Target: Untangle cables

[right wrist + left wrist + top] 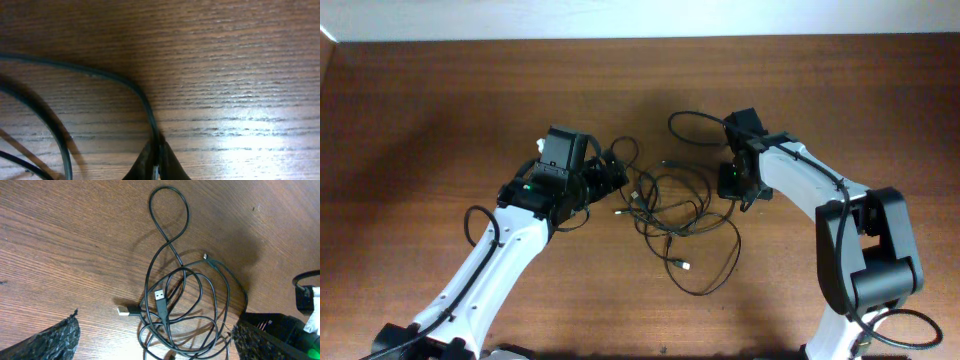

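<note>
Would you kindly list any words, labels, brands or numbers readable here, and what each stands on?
None is readable. The cables, their plugs and the table bear no text; faint reddish marks on the right arm in the left wrist view are too blurred to read.

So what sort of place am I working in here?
Probably a lab or test bench: a wood-grain table, the left arm and right arm reaching over it, and a tangle of thin black cables laid out between them.
</note>
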`<state>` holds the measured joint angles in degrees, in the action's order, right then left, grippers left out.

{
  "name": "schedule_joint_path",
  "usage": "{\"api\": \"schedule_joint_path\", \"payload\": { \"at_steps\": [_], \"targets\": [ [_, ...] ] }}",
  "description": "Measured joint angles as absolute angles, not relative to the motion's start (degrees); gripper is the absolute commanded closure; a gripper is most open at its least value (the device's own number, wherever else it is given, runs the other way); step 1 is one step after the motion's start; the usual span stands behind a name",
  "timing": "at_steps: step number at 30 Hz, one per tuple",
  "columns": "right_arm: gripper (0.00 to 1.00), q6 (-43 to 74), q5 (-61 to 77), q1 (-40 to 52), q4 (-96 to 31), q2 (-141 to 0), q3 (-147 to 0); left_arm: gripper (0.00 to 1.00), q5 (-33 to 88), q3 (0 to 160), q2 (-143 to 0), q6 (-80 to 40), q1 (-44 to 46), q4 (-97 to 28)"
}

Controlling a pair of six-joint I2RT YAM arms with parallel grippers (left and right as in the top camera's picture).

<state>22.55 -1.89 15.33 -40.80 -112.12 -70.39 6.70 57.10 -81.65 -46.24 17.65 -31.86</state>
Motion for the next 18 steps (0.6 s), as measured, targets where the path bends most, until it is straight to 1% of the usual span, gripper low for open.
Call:
{"api": "schedule_joint_path", "payload": {
  "at_steps": [4,8,11,14,18],
  "targets": [
    [0.96,21.4,-1.3,15.3,-40.2,-111.5,-69.7,0.01,6.9,57.1,-81.6,-46.2,17.6,-31.9],
    [0.96,14.2,7.3,14.5,-49.6,-109.3,-74.4,0.01,10.4,57.1,-81.6,-46.2,17.6,-31.9],
    [0.96,10.0,12.5,14.5,-52.1,-98.0,-76.9,0.01,13.0,57.1,-81.6,-46.2,18.1,-31.2],
    [0.96,7.3,16.5,14.5,-55.4,-88.1,-77.8,0.01,13.7,57.1,-81.6,-46.3,20.6,-28.2],
    [0.96,6.0,20.3,14.5,-57.5,-84.5,-77.8,0.01,14.2,57.1,-82.9,-46.3,26.0,-21.5]
  ]
}}
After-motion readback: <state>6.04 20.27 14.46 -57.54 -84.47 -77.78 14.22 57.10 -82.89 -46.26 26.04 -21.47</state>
